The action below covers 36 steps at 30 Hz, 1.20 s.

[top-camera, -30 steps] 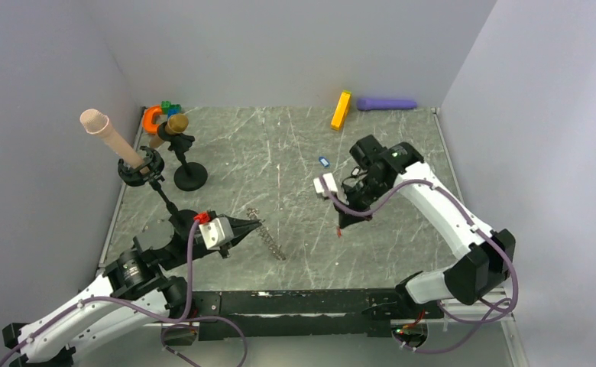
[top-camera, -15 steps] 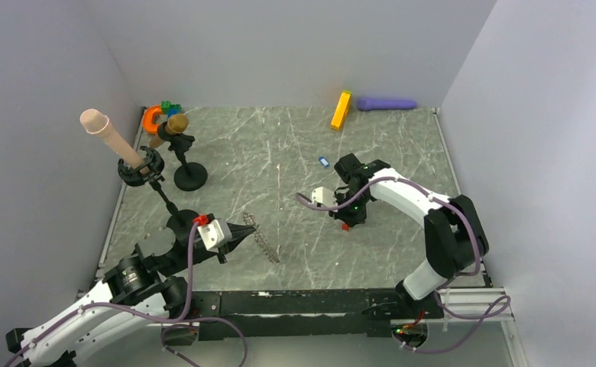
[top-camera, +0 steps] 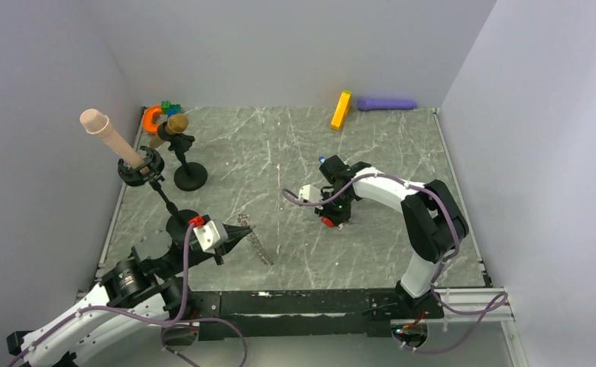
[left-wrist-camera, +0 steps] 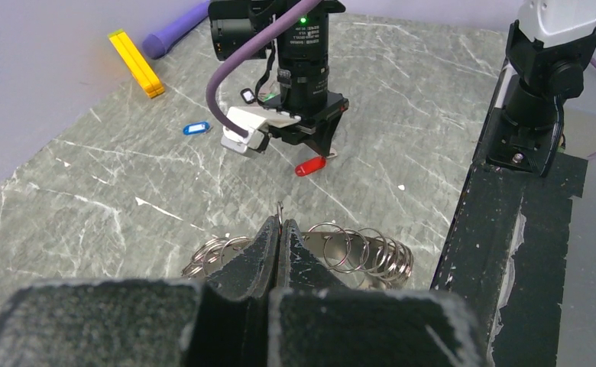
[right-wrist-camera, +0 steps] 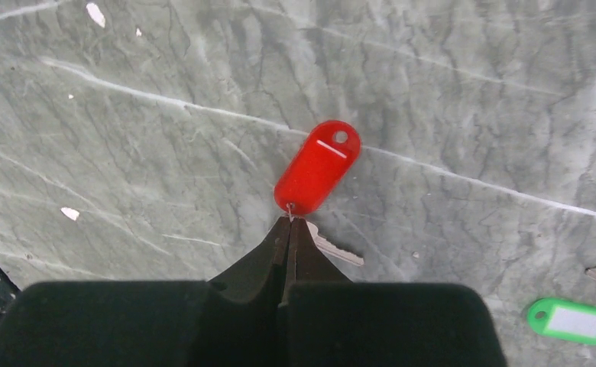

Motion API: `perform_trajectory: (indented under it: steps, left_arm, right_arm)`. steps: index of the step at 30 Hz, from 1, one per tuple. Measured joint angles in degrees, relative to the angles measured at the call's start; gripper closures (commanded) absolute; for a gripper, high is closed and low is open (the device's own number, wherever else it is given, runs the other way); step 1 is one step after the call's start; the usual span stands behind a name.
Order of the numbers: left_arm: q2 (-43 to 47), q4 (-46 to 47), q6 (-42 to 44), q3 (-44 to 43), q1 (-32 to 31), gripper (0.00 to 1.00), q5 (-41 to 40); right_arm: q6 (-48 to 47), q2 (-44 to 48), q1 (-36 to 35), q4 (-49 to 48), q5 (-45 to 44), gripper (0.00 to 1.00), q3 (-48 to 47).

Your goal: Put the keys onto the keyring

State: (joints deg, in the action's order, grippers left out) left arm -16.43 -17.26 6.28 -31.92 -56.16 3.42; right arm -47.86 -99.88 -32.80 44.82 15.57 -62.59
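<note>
Left gripper (left-wrist-camera: pixel 280 228): jaws shut, pinching silver chain-link metal keyring (left-wrist-camera: pixel 360 254) at near-left of grey marbled tabletop (left-wrist-camera: pixel 127 191). Right gripper (right-wrist-camera: pixel 289 223): jaws shut on red oblong plastic key tag (right-wrist-camera: pixel 317 167), mid-tabletop. Advise: bring tag low, loop squared to ring.

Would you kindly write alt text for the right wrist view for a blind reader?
The right gripper, jaws shut, pinches the end of a red key tag over the grey marbled table; a silver key blade shows beside its tip, and a green key tag lies at the lower right.
</note>
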Motion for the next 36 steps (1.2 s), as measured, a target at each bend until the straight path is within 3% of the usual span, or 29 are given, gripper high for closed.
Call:
perform_trajectory:
  steps: [26, 36]
  left_arm:
    - [-0.6, 0.1, -0.1, 0.7, 0.0, 1.00, -0.3]
    - [-0.9, 0.2, -0.1, 0.7, 0.0, 1.00, -0.3]
  right_arm:
    - [2.1, -1.1, -0.4, -2.5, 1.5, 1.00, -0.4]
    - [2.5, -1.1, -0.4, -3.2, 1.6, 0.96, -0.2]
